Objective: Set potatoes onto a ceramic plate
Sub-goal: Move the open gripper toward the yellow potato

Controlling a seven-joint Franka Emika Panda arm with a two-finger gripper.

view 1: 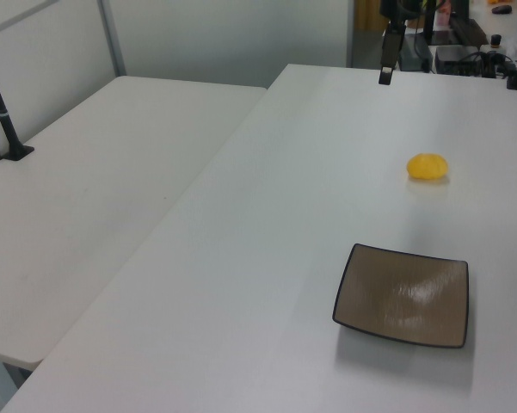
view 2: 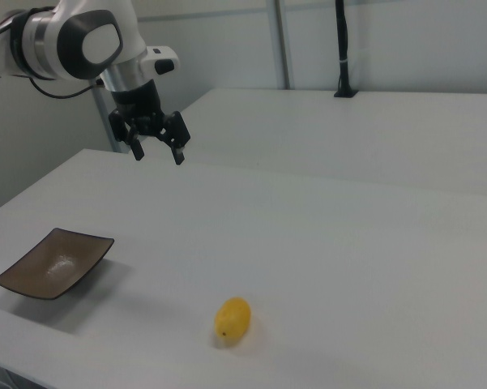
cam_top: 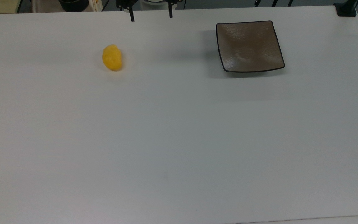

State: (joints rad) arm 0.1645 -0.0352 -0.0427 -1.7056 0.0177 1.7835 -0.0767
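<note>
White table (cam_top: 179,140); my gripper (view 2: 157,151) hangs spread, empty, yellow potato (cam_top: 112,57) and square ceramic plate (cam_top: 249,46) well apart below it.

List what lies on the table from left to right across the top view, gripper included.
Potato → gripper, open at the far table edge → ceramic plate, empty.

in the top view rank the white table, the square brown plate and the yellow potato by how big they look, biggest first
1. White table, largest by far.
2. Square brown-grey ceramic plate with dark rim.
3. Small yellow oval potato, smallest.

Plate and potato lie about equally far up the picture, so nearness hardly affects their order.
</note>
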